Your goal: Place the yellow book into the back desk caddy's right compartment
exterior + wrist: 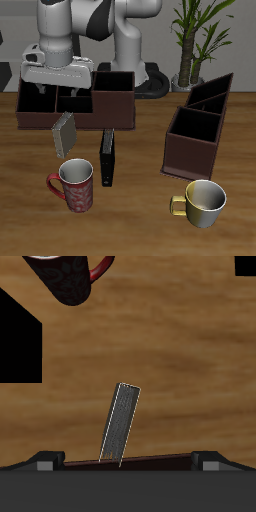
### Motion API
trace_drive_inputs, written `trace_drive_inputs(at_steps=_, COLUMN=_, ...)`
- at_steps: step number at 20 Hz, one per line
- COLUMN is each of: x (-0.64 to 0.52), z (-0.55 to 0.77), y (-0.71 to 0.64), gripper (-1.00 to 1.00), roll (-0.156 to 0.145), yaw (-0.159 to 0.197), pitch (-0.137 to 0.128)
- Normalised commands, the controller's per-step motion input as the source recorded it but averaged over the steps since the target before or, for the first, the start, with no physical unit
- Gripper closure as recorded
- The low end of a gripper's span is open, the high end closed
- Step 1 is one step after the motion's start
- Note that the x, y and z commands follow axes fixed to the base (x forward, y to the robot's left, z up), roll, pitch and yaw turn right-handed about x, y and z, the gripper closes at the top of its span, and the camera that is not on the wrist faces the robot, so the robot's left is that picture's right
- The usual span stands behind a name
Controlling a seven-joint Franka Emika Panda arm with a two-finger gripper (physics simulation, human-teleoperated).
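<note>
One thin greyish-tan yellow book (pixel 63 133) (pixel 122 424) standing upright on wooden counter (pixel 140 215), near long dark-brown back desk caddy (pixel 75 108).

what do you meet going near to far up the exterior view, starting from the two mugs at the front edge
Yellow mug and red mug nearest, then the black book, then the yellow book standing free on the counter, then the back desk caddy, then the potted plant farthest.
</note>
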Motion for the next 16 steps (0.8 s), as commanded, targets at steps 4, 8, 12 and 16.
trace_drive_inputs(at_steps=4, x=0.10, z=-0.25, y=0.01, gripper=-1.00, roll=0.011, yaw=-0.016, pitch=0.007)
trace_drive_inputs(at_steps=8, x=0.04, z=-0.23, y=-0.04, gripper=-1.00, roll=0.000, yaw=-0.023, pitch=0.013)
trace_drive_inputs(at_steps=12, x=0.05, z=-0.26, y=-0.07, gripper=-1.00, roll=-0.004, yaw=-0.020, pitch=0.011)
trace_drive_inputs(at_steps=16, x=0.05, z=-0.34, y=-0.03, gripper=-1.00, roll=-0.005, yaw=-0.006, pitch=0.032)
